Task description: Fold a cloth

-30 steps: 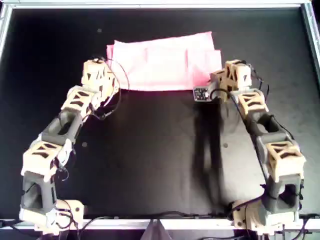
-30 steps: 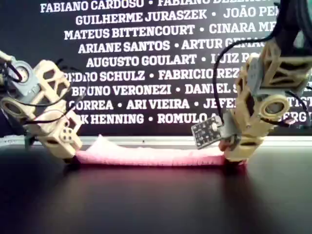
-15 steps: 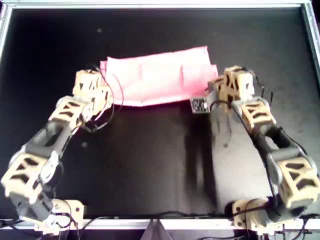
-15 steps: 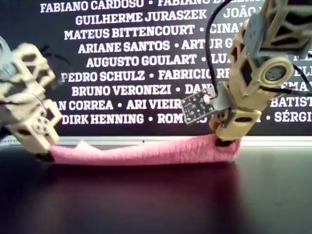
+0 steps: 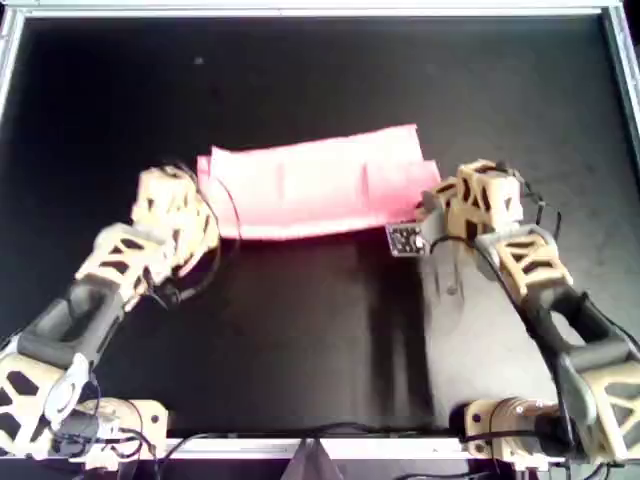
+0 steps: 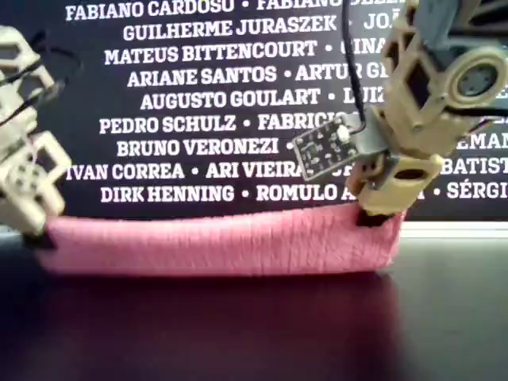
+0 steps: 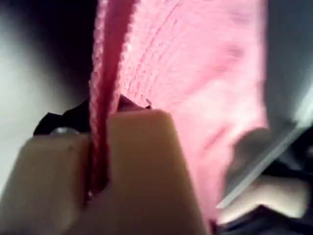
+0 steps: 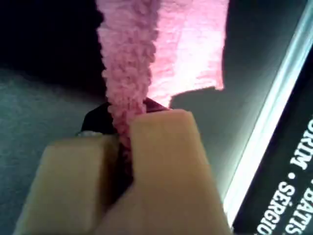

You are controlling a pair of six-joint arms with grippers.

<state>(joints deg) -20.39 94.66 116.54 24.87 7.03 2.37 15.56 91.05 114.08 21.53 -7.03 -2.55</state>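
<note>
Black table (image 5: 300, 330), name-printed wall (image 6: 198, 79) behind, pink cloth (image 5: 315, 185) pinched by both grippers

Both grippers have drawn the cloth (image 5: 318, 183) toward the worktop's near edge. Its front edge now hangs raised between them (image 6: 222, 242).

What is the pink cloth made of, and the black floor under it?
The cloth looks like soft, fuzzy woven fabric: its pinched edge shows nubbly loops and fine ribs. The black table looks like a smooth, matte mat or sheet; it shows dull reflections, but I can't tell exactly what material.
</note>
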